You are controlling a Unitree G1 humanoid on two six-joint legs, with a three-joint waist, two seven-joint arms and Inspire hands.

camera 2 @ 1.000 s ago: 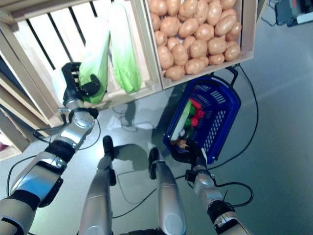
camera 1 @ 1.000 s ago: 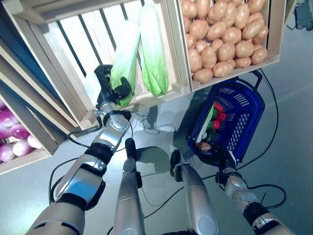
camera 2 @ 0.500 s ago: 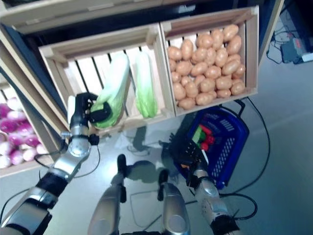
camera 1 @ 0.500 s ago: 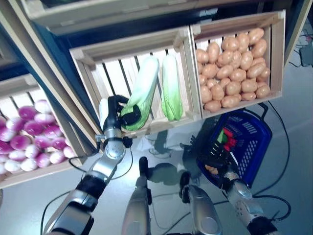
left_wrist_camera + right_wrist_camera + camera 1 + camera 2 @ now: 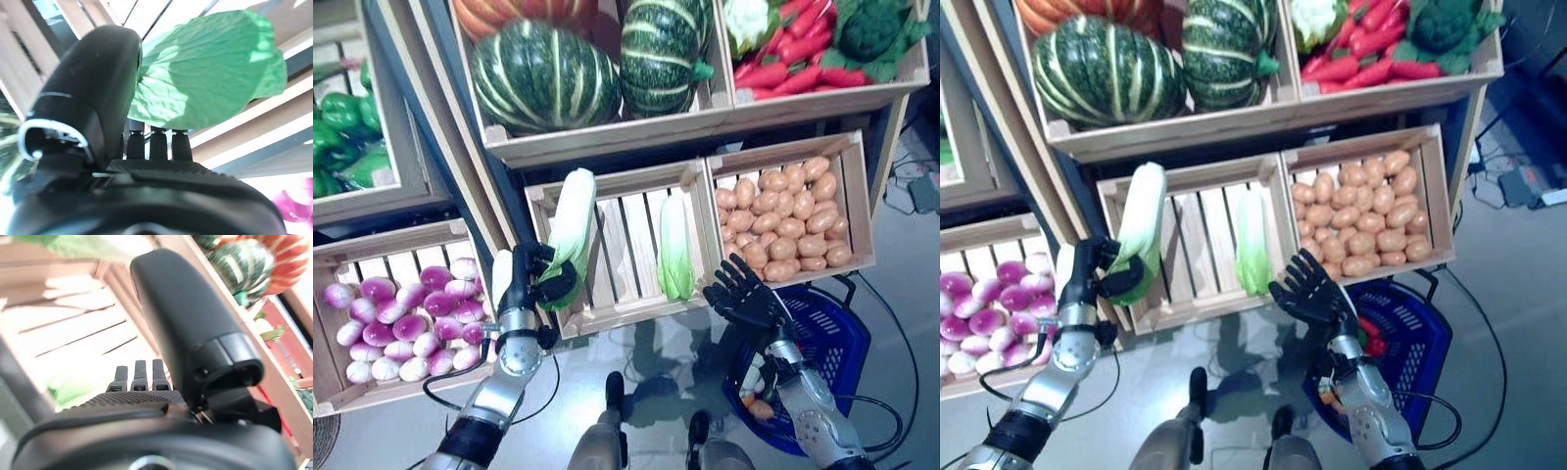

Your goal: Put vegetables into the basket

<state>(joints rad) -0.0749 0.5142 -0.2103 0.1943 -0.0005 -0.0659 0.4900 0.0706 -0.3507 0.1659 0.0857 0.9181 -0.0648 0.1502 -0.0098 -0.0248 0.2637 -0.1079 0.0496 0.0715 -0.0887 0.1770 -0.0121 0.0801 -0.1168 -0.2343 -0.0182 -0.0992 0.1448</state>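
Left hand grips a cabbage at the slatted crate; right hand hangs spread above the basket.

At centre left of the head views, the left hand point(image 5: 529, 284) has its fingers and thumb curled round the green leafy end of a long napa cabbage point(image 5: 566, 230), whose pale stalk end points up past the top rail of the slatted crate point(image 5: 617, 255). The left wrist view shows the green leaf pressed between thumb and fingers. A second cabbage point(image 5: 674, 245) stands inside the same crate, apart from the first. At lower right, the right hand point(image 5: 744, 294) is held up with fingers splayed wide, holding nothing, in front of the crate's lower right corner. Just below it, the blue basket point(image 5: 827, 352) sits on the floor with red and green vegetables inside. A crate of potatoes point(image 5: 783, 220) lies to the right, purple onions point(image 5: 396, 318) at lower left, and striped squashes point(image 5: 543, 73) on the shelf above.
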